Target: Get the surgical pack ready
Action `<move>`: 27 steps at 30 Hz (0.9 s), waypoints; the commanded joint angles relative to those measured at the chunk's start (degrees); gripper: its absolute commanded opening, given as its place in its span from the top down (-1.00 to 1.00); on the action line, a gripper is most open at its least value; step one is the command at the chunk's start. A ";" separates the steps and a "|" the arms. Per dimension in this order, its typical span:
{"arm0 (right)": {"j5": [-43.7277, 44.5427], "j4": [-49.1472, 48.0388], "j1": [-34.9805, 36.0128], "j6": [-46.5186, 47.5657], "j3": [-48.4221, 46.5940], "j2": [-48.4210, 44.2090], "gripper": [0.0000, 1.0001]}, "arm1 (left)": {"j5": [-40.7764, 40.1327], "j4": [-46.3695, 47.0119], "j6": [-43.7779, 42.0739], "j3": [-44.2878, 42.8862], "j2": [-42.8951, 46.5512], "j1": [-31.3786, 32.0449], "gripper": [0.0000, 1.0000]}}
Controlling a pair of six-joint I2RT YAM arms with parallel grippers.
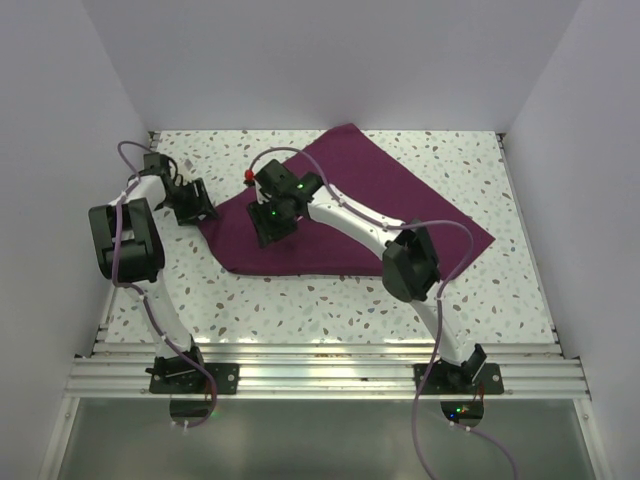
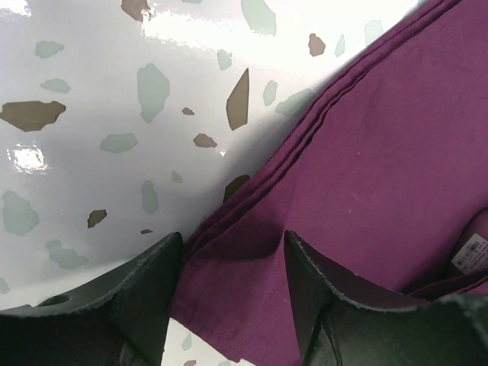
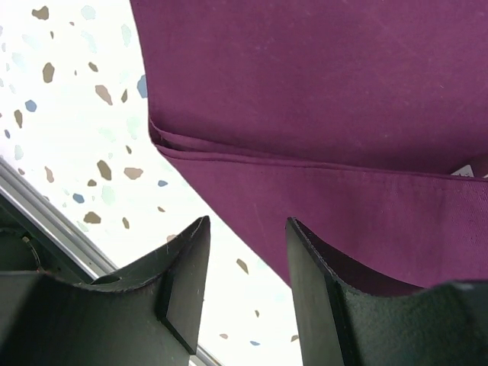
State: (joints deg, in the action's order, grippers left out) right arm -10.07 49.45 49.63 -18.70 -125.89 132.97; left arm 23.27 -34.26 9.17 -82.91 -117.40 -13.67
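- Top external view: the surgical pack (image 1: pixel 400 185) is a deep purple-maroon cloth, matte and folded flat into a wide, roughly triangular shape. It lies across the middle and rear of the worktop (image 1: pixel 300 310), one point toward the back wall.
- The worktop surface is glossy white with scattered brown and grey flecks. Plain white walls close it on three sides; ribbed aluminium rails (image 1: pixel 320 370) run along the near edge.
- The left tool (image 1: pixel 192 208) sits at the left corner of the pack. The right tool (image 1: pixel 272 225) hangs over the left part of the cloth. The near strip of worktop and the right rear corner are bare.
- Left wrist view: the left tool (image 2: pixel 232 267) stands spread. Its black fingers (image 2: pixel 114 305) straddle the stacked edge of the pack (image 2: pixel 381 152), where several thin layers show as parallel ridges.
- One finger is over the worktop (image 2: pixel 114 114); the other is over the cloth. A small raised wrinkle of cloth lies in the gap. The tool does not pinch it.
- A white label (image 2: pixel 468 252) shows at the right edge, partly tucked under a fold.
- Right wrist view: the right tool (image 3: pixel 245 267) is spread and holds nothing. Its fingers do not touch the cloth.
- The pack (image 3: pixel 320 91) fills the upper and right area. A folded seam crosses it, with a small tuck at the left end.
- The cloth edge runs diagonally under the gap. Bare worktop (image 3: pixel 76 137) lies to the left, bounded by a rail (image 3: pixel 46 221).
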 commanded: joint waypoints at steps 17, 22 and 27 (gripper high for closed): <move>-1.27 -2.52 2.84 -2.48 -0.24 1.24 0.07 | -7.01 -9.68 -1.26 2.76 -3.70 2.60 -0.12; -1.01 -3.83 3.64 -4.24 0.29 1.86 0.14 | -6.66 -9.77 -0.47 2.14 -4.85 2.86 0.22; -1.01 -4.36 4.43 -4.86 1.69 2.56 0.23 | -5.69 -9.42 0.06 1.79 -4.50 2.77 0.38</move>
State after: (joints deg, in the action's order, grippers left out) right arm -10.24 47.05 53.65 -22.20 -125.12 135.48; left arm 19.38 -38.89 9.52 -83.02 -117.58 -11.66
